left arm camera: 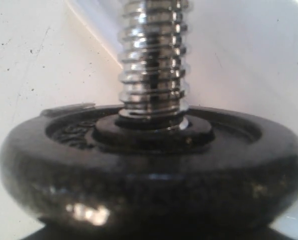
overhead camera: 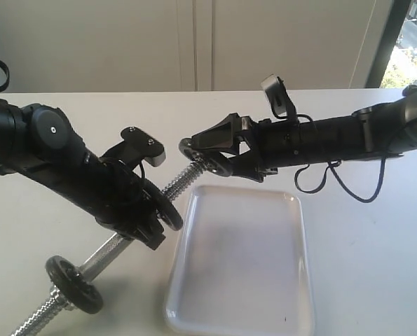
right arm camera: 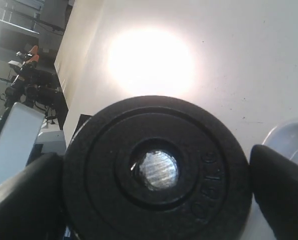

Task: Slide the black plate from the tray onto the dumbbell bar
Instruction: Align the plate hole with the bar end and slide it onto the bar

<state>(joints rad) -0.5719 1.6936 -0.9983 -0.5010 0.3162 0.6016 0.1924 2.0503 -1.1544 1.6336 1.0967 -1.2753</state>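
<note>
Two discs show close up: the left wrist view has one disc (left arm camera: pixel 149 180) already on the bar (left arm camera: pixel 154 65), the right wrist view the black plate (right arm camera: pixel 156 125) clamped in the right claw (right arm camera: pixel 156 200), its hole at the bar's tip. Only the exterior view shows the left claw (overhead camera: pixel 146 222) gripping the bar's middle beside the tray (overhead camera: pixel 292 210).

Matte white table (overhead camera: pixel 362 245) with the white rectangular tray (overhead camera: pixel 243 273) lying flat on it, low rim upward.
</note>
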